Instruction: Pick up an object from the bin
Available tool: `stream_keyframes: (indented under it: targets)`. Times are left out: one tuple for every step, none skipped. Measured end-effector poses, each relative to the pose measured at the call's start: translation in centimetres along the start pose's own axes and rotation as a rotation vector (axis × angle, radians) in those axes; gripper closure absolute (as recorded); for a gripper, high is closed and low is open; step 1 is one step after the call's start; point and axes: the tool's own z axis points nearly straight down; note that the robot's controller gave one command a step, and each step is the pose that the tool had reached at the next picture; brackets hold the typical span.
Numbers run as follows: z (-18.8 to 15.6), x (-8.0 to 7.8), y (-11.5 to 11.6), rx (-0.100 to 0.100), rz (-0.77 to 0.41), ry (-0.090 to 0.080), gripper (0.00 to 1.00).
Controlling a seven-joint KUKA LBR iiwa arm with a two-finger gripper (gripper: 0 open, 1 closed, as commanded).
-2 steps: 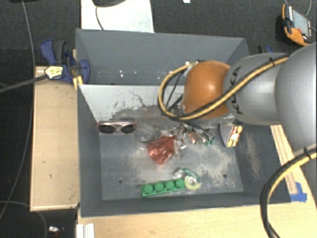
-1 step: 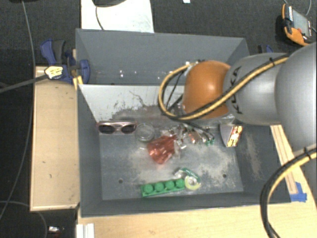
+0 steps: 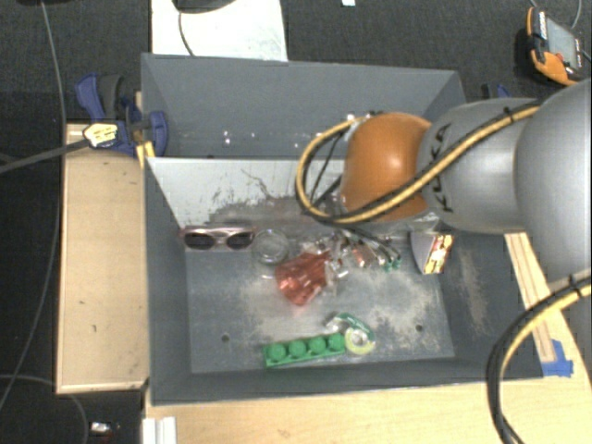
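Observation:
My gripper [image 3: 351,250] hangs low in the middle of the bin, under the arm's orange cover. Its metal tip sits just right of a red see-through plastic piece [image 3: 302,279] and touches or nearly touches that piece's upper right corner. A clear round cup [image 3: 270,246] lies to the left of the gripper. Some small dark and green bits [image 3: 388,259] lie close on its right.
Dark-lensed sunglasses [image 3: 218,239] rest by the back left wall. A green strip of round studs [image 3: 303,350] and a green-white tape dispenser [image 3: 353,333] lie near the front wall. A small white and orange box [image 3: 435,253] stands at the right.

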Motion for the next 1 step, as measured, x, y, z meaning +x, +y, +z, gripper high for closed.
stream_keyframes:
  targets:
    - [-1.20, 0.12, 0.06, -0.001, -0.001, 0.003, 1.00]
